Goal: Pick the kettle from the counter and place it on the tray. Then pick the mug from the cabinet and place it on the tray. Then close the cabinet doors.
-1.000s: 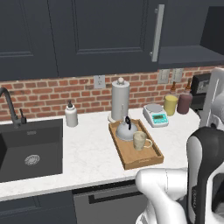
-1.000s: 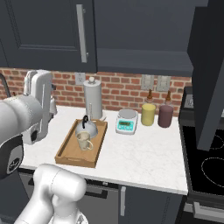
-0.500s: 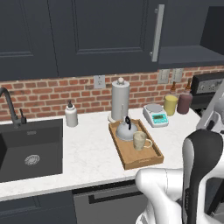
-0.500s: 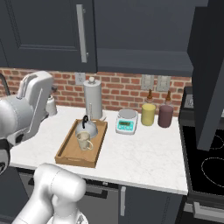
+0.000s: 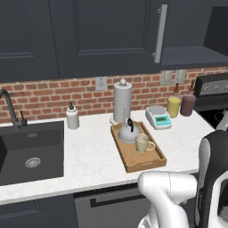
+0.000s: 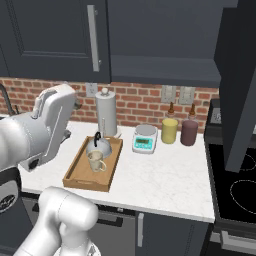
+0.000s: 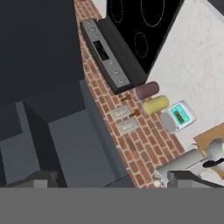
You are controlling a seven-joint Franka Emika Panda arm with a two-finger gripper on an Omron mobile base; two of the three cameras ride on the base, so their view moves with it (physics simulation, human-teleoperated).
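The hand (image 7: 111, 178), fingers apart and empty, faces the open cabinet (image 7: 78, 144), well above the tray (image 5: 139, 148).

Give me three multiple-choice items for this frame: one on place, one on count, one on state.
1. Where is the mug? A in the cabinet; B on the tray; C in the sink.
2. How many bottles stand by the scale? A one; B two; C four.
3. The right cabinet door is: A open; B shut; C missing.

Key: B, it sits on the tray beside the kettle. B, a yellow bottle and a dark-red bottle. A, it stands swung outward from the cabinet.
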